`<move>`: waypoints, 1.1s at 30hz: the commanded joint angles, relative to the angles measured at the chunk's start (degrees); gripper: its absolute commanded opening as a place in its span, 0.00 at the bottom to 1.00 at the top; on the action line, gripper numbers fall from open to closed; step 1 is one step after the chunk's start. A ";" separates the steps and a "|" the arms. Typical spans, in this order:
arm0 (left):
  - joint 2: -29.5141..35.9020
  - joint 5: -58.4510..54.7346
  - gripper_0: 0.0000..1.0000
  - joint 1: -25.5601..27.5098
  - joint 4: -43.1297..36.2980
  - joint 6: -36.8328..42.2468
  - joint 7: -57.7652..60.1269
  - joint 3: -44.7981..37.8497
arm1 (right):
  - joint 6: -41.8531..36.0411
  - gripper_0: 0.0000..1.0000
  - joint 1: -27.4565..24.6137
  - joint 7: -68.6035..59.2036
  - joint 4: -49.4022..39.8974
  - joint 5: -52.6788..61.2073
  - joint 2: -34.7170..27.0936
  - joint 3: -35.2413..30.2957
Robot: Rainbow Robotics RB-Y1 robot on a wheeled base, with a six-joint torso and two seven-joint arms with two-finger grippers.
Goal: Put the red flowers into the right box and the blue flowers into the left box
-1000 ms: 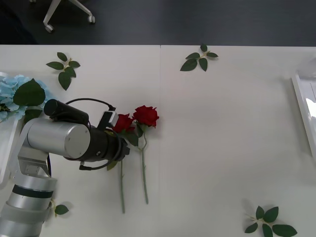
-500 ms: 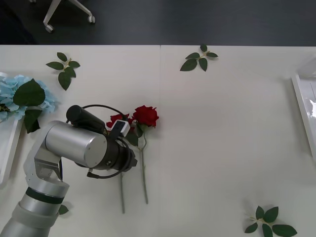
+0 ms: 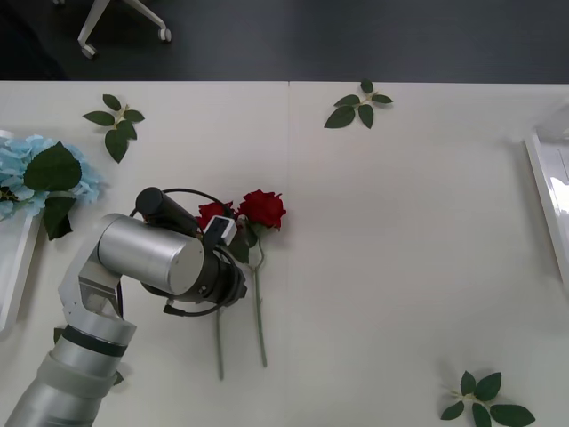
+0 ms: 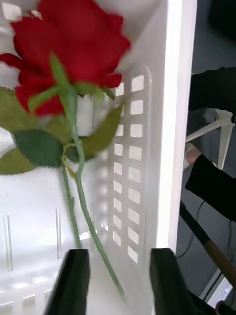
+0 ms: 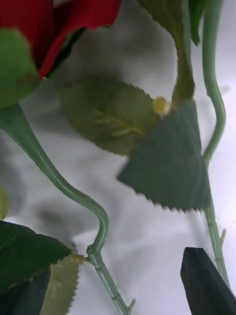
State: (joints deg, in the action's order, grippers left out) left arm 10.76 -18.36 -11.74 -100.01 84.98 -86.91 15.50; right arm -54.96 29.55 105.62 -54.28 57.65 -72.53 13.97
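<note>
White table (image 3: pixel 400 222), left arm (image 3: pixel 147 258) over two red flowers (image 3: pixel 262 209) lying mid-table, left gripper (image 5: pixel 118 290) open, fingers astride a rose stem, right gripper (image 4: pixel 120 280) open above roses (image 4: pixel 69 44) in right box (image 4: pixel 172 123), blue flowers (image 3: pixel 36 173) far left.

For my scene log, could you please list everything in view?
red flowers: four, deep red; two on the table centre-left, two in the right box
blue flowers: one cluster, pale blue; at the left box's far end
left box: one, white; table's left edge
right box: one, white; table's right edge
leaf sprigs: four, green; scattered on the table
table: one, white
left gripper: black, open, over the table roses' stems
right gripper: black, open, above the boxed roses
</note>
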 commanded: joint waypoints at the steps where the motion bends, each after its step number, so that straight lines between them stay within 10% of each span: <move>1: -0.83 0.78 0.76 -1.00 -0.63 -0.69 -0.89 0.05 | 0.38 0.94 1.39 1.26 0.05 2.73 -0.42 -0.88; 6: -0.83 1.75 0.56 -1.00 -0.19 -1.13 -0.80 0.84 | 0.38 0.96 1.39 1.52 -0.66 3.79 -0.42 -0.88; 8: -0.91 2.19 0.14 -1.00 0.08 -1.48 -0.54 1.02 | -0.94 0.97 1.48 1.44 -1.89 4.40 -0.50 -1.32; 11: -0.91 2.72 0.02 -1.00 0.17 -1.66 -0.19 1.28 | -5.25 0.98 1.48 1.44 -4.52 6.69 -0.50 -4.48; 27: -0.83 3.42 0.01 -1.18 0.08 -1.74 0.17 1.46 | -23.62 1.00 1.21 1.35 -31.33 20.13 -0.59 -13.62; 33: -0.83 2.81 0.28 -1.18 -0.63 -1.74 0.17 0.67 | -20.98 1.00 -0.37 1.52 -41.61 28.31 -1.38 -13.71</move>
State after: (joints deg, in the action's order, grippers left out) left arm 10.76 -15.21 -11.79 -99.38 83.59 -86.90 16.91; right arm -78.21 29.53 105.63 -91.18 83.09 -72.53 1.53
